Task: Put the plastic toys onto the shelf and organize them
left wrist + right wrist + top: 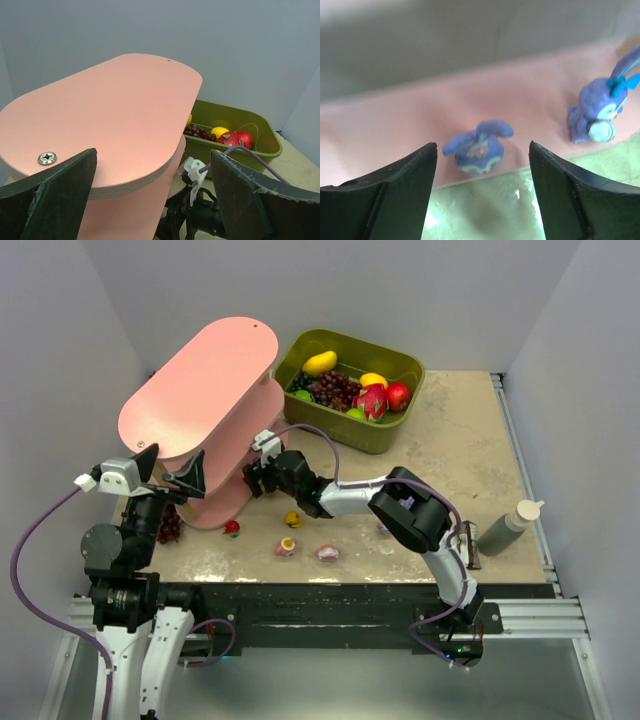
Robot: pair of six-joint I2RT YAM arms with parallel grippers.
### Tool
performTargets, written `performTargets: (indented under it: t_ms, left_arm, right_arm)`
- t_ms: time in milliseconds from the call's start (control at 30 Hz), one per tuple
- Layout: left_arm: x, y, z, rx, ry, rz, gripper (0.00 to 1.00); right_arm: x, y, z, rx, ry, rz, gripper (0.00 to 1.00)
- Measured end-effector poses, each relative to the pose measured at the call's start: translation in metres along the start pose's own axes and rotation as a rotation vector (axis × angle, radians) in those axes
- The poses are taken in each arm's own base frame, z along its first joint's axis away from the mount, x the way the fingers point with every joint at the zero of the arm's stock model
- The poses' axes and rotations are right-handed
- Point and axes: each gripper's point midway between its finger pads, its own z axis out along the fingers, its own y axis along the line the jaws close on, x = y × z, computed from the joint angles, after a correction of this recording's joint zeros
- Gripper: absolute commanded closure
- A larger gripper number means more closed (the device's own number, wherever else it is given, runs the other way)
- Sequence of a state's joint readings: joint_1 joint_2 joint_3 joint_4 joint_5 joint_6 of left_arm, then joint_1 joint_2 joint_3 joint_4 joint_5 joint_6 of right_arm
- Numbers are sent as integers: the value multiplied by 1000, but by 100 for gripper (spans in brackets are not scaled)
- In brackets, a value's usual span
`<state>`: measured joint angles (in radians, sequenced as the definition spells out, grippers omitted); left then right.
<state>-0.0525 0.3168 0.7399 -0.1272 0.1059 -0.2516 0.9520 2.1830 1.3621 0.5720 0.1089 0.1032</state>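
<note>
The pink shelf stands at the left, and its top board fills the left wrist view. My right gripper is open at a lower board. A purple figurine lies on that board's edge, ahead of the open right gripper and untouched by it. A second purple figurine stands further right. Red, yellow and pink toys lie on the table. My left gripper is open and empty beside the top board, as the left wrist view also shows.
An olive bin of larger fruits stands to the right of the shelf and shows in the left wrist view. A dark red grape bunch lies by the left arm. A squeeze bottle stands at the right edge.
</note>
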Motion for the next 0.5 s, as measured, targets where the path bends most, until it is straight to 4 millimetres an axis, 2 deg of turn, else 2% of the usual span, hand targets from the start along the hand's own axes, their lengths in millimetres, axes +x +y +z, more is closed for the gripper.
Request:
performTargets:
  t_ms: [133, 233, 267, 300, 500]
  left_arm:
    - [0, 0, 0, 0, 0, 0, 1]
    - [0, 0, 0, 0, 0, 0, 0]
    - [0, 0, 0, 0, 0, 0, 0]
    - [0, 0, 0, -1, -1, 0, 0]
    - [0, 0, 0, -3, -1, 0, 0]
  right_arm:
    - [4, 1, -9, -15, 13, -2, 17]
    - [-6, 3, -23, -25, 0, -3, 15]
    - [-22, 4, -31, -33, -28, -1, 14]
    - [-24, 5, -32, -34, -33, -1, 14]
    - [-87, 11, -68, -62, -144, 17, 15]
